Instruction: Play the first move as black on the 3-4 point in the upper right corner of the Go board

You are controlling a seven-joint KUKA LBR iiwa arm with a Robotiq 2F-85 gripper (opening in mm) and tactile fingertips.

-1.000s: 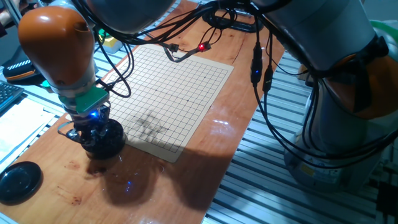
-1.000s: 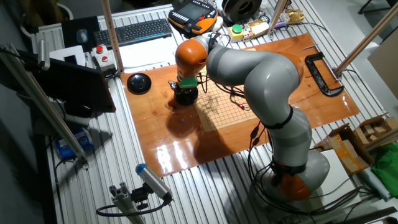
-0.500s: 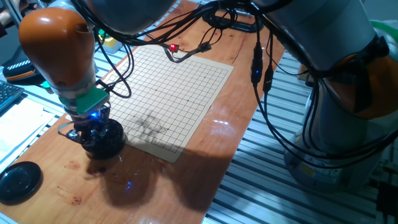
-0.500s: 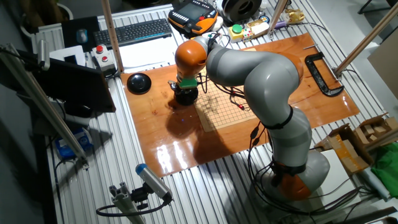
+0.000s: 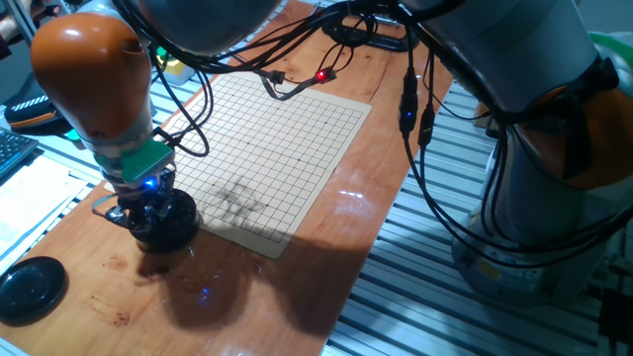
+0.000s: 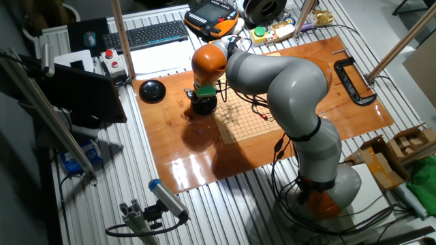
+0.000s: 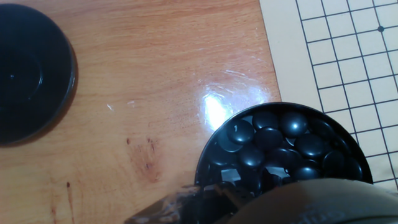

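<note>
My gripper (image 5: 146, 212) reaches down into the round black bowl (image 5: 170, 227) of black stones, just off the near left corner of the tan gridded Go board (image 5: 282, 148). In the hand view the bowl (image 7: 214, 155) is full of glossy black stones (image 7: 267, 140), and the blurred fingers (image 7: 205, 202) dip into it at the bottom edge. I cannot tell whether the part-open fingers hold a stone. The board's grid (image 7: 342, 56) shows no stones. From the other side, the gripper (image 6: 203, 99) sits over the bowl (image 6: 203, 106) by the board (image 6: 248, 117).
The bowl's black lid (image 5: 30, 287) lies on the wooden table to the left; it also shows in the hand view (image 7: 31, 71). Cables with a red light (image 5: 321, 74) hang over the board's far edge. A black clamp (image 6: 354, 82) and a keyboard (image 6: 146, 34) lie further off.
The arm and gripper stay still in the bowl. Only the red light on the hanging cables shifts.
</note>
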